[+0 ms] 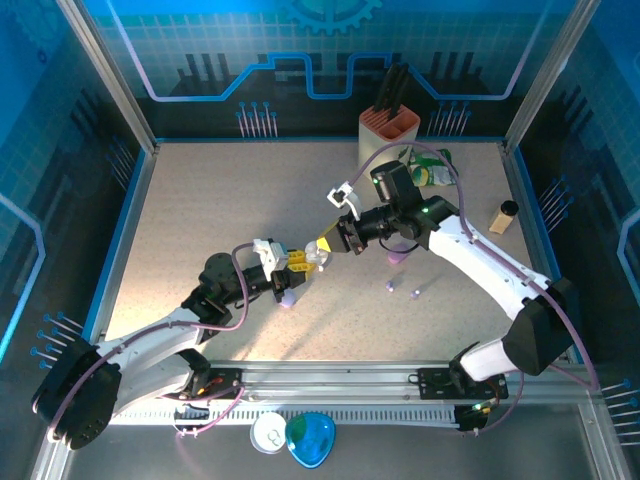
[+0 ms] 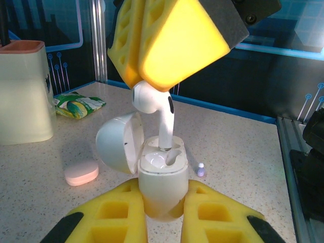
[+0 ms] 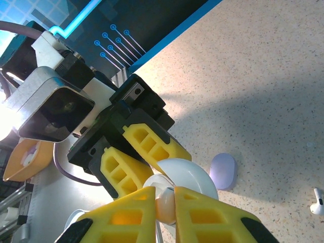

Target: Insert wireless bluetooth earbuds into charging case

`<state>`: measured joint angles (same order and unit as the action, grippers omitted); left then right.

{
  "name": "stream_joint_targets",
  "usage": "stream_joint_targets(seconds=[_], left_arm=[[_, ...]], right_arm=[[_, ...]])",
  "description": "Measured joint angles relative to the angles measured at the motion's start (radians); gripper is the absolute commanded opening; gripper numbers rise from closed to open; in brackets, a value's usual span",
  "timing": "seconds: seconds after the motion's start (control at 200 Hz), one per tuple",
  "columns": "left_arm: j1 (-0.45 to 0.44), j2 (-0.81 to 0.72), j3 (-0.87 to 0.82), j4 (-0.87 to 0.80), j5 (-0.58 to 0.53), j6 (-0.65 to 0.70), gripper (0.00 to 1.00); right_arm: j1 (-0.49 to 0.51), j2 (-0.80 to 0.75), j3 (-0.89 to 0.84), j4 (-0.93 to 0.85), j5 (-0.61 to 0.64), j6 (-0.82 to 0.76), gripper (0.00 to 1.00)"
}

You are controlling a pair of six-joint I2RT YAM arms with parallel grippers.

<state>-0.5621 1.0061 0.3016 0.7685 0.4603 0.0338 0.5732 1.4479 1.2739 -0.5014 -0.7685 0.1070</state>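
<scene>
My left gripper (image 2: 163,191) is shut on the lower body of a white charging case (image 2: 161,190), held upright with its lid (image 2: 117,143) swung open to the left. My right gripper (image 3: 165,195) comes down from above, shut on the head of a white earbud (image 2: 152,98). The earbud's stem (image 2: 166,129) reaches into the case's far slot. In the top view both grippers (image 1: 300,258) (image 1: 325,248) meet above the table's middle. Two tiny lilac earbuds (image 1: 389,286) (image 1: 414,293) lie on the table to the right.
A lilac case (image 1: 288,299) lies just below the grippers and another pastel case (image 1: 398,257) under the right arm. A beige knife block (image 1: 388,135), green packet (image 1: 430,170) and small wooden bottle (image 1: 503,217) stand at the back right. A loose white earbud (image 3: 317,201) lies nearby.
</scene>
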Motion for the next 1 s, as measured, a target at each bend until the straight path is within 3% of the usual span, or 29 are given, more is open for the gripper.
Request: stream_joint_targets(seconds=[0.685, 1.0], left_arm=[[0.000, 0.001, 0.000, 0.022, 0.002, 0.000, 0.01], [0.000, 0.001, -0.002, 0.014, 0.001, -0.001, 0.01]], right_arm=[[0.024, 0.019, 0.022, -0.059, 0.014, -0.044, 0.16], [0.039, 0.032, 0.035, -0.069, 0.035, -0.056, 0.25]])
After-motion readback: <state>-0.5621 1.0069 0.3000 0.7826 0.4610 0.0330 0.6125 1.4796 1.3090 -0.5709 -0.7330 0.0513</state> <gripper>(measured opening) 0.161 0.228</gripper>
